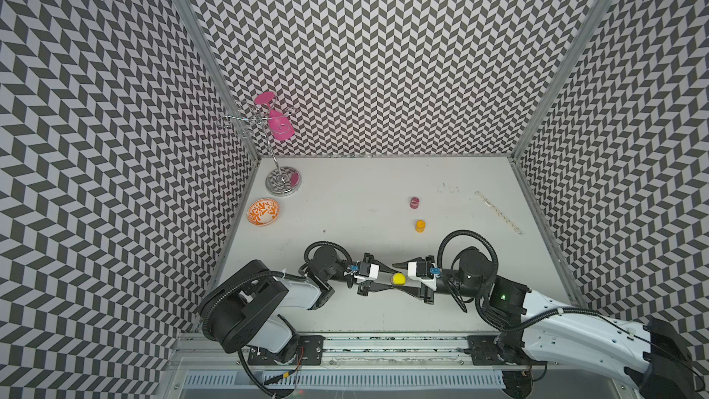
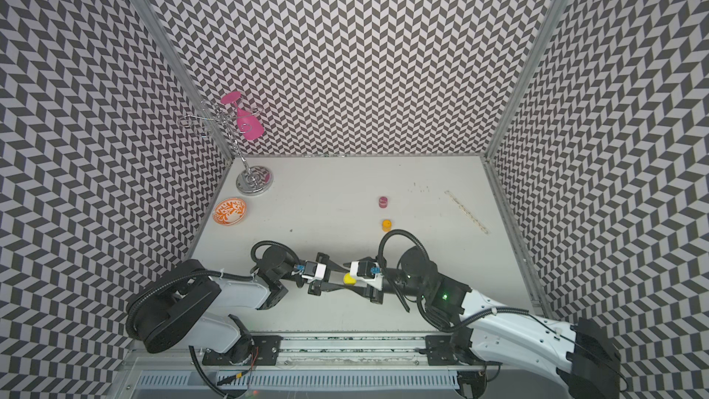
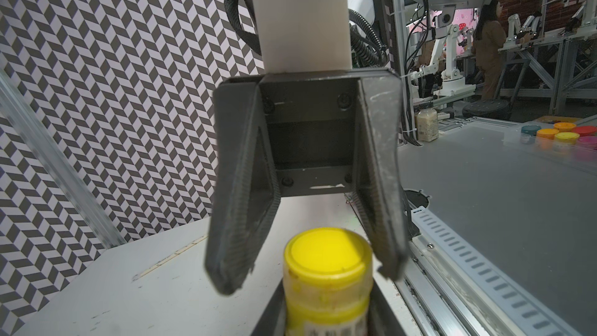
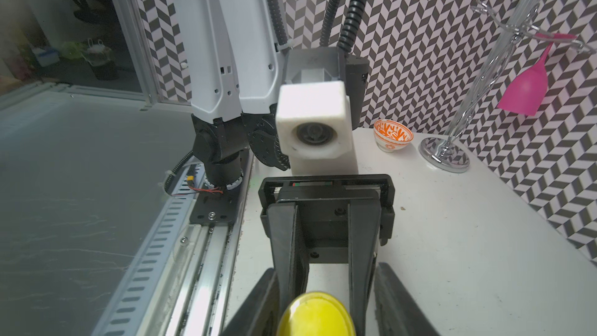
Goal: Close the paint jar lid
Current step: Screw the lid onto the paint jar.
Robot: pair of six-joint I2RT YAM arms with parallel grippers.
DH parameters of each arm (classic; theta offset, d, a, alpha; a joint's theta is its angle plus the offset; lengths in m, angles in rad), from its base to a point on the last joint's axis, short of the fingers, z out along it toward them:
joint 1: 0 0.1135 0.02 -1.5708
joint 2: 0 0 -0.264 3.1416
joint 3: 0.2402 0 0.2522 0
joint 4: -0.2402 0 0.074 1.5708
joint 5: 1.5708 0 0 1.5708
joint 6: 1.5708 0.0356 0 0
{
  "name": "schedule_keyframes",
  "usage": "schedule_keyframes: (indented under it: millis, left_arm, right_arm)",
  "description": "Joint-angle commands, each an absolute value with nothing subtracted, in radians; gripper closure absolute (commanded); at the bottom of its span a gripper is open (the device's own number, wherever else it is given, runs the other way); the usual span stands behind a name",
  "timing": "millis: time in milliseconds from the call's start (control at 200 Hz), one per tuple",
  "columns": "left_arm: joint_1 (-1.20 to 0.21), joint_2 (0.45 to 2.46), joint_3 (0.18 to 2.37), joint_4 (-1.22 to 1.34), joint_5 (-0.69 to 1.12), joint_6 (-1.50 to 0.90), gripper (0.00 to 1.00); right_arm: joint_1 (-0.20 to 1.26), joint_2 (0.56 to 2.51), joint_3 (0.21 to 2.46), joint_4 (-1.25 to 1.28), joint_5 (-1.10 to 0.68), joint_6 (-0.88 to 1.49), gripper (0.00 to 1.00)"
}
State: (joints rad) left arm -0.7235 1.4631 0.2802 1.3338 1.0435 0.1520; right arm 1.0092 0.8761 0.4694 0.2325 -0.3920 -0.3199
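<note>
The left fingers (image 4: 361, 247) are clenched on the body of the yellow paint jar (image 3: 326, 302). The right fingers (image 3: 381, 189) straddle its lid (image 3: 326, 250), which sits on the jar, spread with a gap on one side.

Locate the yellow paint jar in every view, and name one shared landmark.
Top view: yellow paint jar between left gripper and right gripper.
Top view: same spot.
Left wrist: close up, top and body.
Right wrist: only its yellow top.
Landmark: orange bowl, in both top views and right wrist.
</note>
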Motion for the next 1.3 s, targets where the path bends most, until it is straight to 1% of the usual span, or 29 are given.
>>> schedule_keyframes:
  millis: [0,100,225,456,706,736,761,806,871,961,1167,1297]
  left_arm:
    - [-0.718,1.442,0.302,1.332,1.040,0.150,0.74]
    - [-0.718,1.437,0.301,1.329,1.026,0.155,0.74]
    - [-0.718,1.428,0.299,1.321,0.995,0.160,0.74]
    - [-0.719,1.369,0.265,1.305,0.826,0.206,0.74]
    - [-0.721,1.315,0.232,1.321,0.689,0.219,0.75]
    - [-0.721,1.311,0.227,1.325,0.679,0.219,0.75]
    - [-0.721,1.307,0.226,1.327,0.673,0.218,0.75]
    - [-0.721,1.305,0.226,1.319,0.677,0.223,0.75]
    - [-0.721,1.312,0.226,1.326,0.687,0.221,0.75]
    - [-0.721,1.320,0.225,1.340,0.693,0.217,0.75]
    - [-0.721,1.331,0.235,1.328,0.726,0.217,0.75]
    - [-0.721,1.335,0.235,1.339,0.744,0.212,0.75]
  right_arm:
    - [1.007,0.880,0.471,0.291,-0.397,-0.322,0.65]
    - [1.007,0.885,0.472,0.291,-0.380,-0.322,0.73]
    - [1.007,0.890,0.472,0.295,-0.342,-0.304,0.79]
    - [1.007,0.921,0.470,0.322,-0.282,-0.248,0.89]
    - [1.031,0.970,0.457,0.369,-0.238,-0.184,0.90]
    - [1.038,0.976,0.458,0.372,-0.227,-0.176,0.89]
    - [1.043,0.981,0.459,0.373,-0.219,-0.174,0.85]
    - [1.051,0.986,0.462,0.370,-0.210,-0.174,0.73]
    - [1.052,0.983,0.465,0.371,-0.175,-0.171,0.67]
    - [1.052,0.963,0.484,0.349,-0.144,-0.162,0.51]
    - [1.052,0.893,0.488,0.365,-0.018,-0.141,0.42]
    - [1.048,0.880,0.487,0.377,-0.055,-0.170,0.41]
